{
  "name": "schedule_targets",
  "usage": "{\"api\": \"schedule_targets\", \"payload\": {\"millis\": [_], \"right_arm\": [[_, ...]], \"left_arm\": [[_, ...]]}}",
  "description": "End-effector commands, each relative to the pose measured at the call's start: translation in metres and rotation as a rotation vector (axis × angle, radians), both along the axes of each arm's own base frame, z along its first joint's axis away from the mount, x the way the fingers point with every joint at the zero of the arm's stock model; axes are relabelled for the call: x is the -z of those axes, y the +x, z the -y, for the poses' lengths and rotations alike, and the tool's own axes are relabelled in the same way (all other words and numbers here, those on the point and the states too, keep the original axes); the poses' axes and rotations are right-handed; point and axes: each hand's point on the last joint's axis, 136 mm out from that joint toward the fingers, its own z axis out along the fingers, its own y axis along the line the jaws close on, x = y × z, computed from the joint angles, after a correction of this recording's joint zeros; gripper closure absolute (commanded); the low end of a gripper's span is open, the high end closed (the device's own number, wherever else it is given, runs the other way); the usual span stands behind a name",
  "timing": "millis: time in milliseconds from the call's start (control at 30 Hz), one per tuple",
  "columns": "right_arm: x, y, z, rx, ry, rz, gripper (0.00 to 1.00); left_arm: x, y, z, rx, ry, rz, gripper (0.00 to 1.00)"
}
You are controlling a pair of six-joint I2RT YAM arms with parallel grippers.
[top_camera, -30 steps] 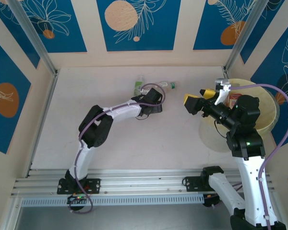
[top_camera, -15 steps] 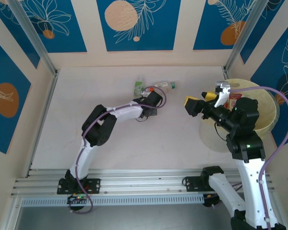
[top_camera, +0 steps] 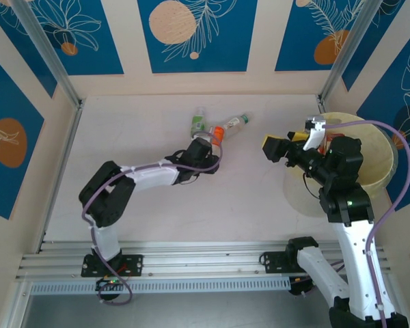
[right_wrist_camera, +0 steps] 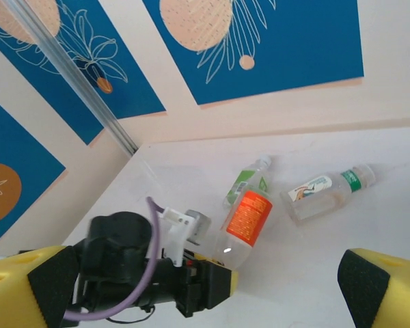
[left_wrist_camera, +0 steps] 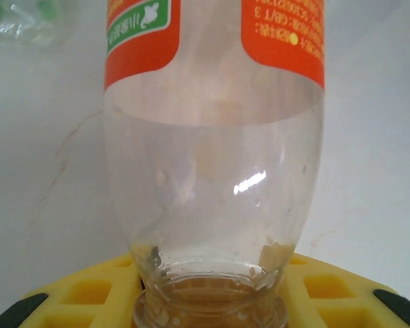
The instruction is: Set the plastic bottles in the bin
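The left fingers [left_wrist_camera: 82, 294] are seen as a yellow band under the narrow end of the orange-labelled bottle [left_wrist_camera: 212, 171], whose body points away from the wrist toward 12 o'clock. They are clenched on it. In the overhead view this bottle is held off the worktop [top_camera: 137, 130] at the tip of the outstretched left arm. A green-labelled bottle [top_camera: 198, 124] lies just beside it at 11 o'clock and a green-capped bottle [top_camera: 238, 123] near it at 1 o'clock. The low, flat reach is judged to be called for because the bottles lay on their sides toward the far wall.

The right fingers [right_wrist_camera: 34, 280] are spread wide with nothing between them. They are held above the worktop at the 9 o'clock side of the bin [top_camera: 379, 147] and turned toward the bottles. The bin stands at 3 o'clock by the right wall, well apart from all three bottles. As the bin sits on the right arm's side, a handover or a long carry is judged likely to be needed.
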Motion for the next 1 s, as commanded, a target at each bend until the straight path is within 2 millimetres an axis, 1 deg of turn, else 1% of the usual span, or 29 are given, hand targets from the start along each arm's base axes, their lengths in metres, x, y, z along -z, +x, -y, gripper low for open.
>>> {"api": "schedule_targets", "payload": {"millis": [0,200,333,467,533,600,700,767,833,900,967], "right_arm": [[0.006,0.008,-0.001,0.022,0.046,-0.043,0.0],[0.021,0.021,-0.014,0.002,0.087,-0.143,0.0],[0.031,0.032,-0.015,0.063,0.069,-0.215,0.0],[0.037,0.037,-0.024,0.037,0.04,-0.282,0.0],[0.039,0.039,-0.03,0.018,0.036,-0.293,0.01],[0.037,0.038,-0.039,-0.02,0.048,-0.298,0.0],[0.034,0.036,-0.053,-0.099,0.084,-0.307,0.0],[0.032,0.038,-0.057,-0.106,0.11,-0.323,0.01],[0.027,0.04,-0.057,-0.099,0.129,-0.316,0.01],[0.024,0.042,-0.057,-0.088,0.141,-0.304,0.01],[0.024,0.046,-0.055,-0.072,0.132,-0.299,0.01]], "left_arm": [[-0.037,-0.011,0.02,0.138,-0.124,0.118,1.0],[-0.082,-0.041,0.033,0.331,-0.271,0.23,1.0],[-0.112,-0.057,0.038,0.416,-0.348,0.288,1.0],[-0.137,-0.072,0.042,0.494,-0.411,0.331,1.0],[-0.147,-0.078,0.044,0.529,-0.437,0.347,1.0],[-0.157,-0.08,0.045,0.538,-0.464,0.358,1.0],[-0.178,-0.088,0.051,0.591,-0.529,0.368,1.0],[-0.191,-0.095,0.056,0.634,-0.568,0.381,1.0],[-0.195,-0.098,0.059,0.651,-0.57,0.395,1.0],[-0.189,-0.094,0.06,0.626,-0.549,0.377,1.0],[-0.183,-0.095,0.063,0.636,-0.551,0.35,1.0]]}}
